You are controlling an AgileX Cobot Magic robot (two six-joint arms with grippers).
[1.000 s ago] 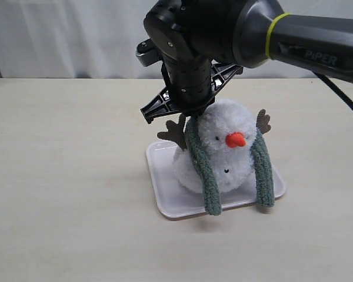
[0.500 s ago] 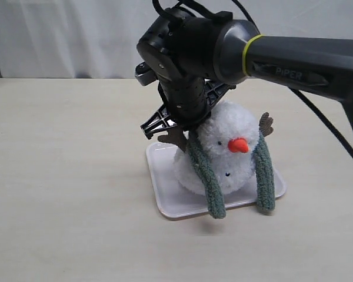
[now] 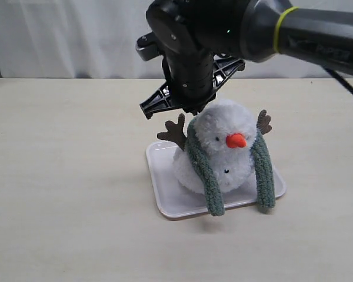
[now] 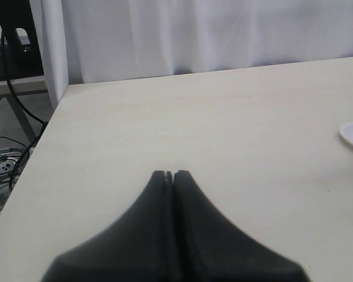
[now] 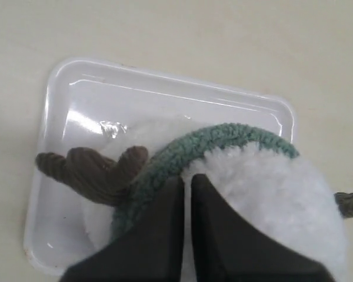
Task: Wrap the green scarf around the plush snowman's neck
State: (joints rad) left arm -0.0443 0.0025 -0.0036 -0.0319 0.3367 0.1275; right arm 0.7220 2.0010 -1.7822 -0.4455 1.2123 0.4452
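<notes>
— Two ends of the green scarf [image 3: 205, 170] hang down the front of the plush snowman [image 3: 223, 126], one on each side of its orange nose [image 3: 236, 140]. The middle curves round behind the head.
— Where does the toy stand?
— Upright on the white tray [image 3: 165, 197], on the pale table [image 3: 65, 176].
— My right gripper?
— Your right gripper [image 5: 186, 179] hangs just above the scarf, beside the head and near a brown twig arm [image 5: 88, 167]. Its fingers are almost together, with nothing seen between them.
— The left?
— Your left gripper [image 4: 169, 174] is pressed closed and empty over bare table.
</notes>
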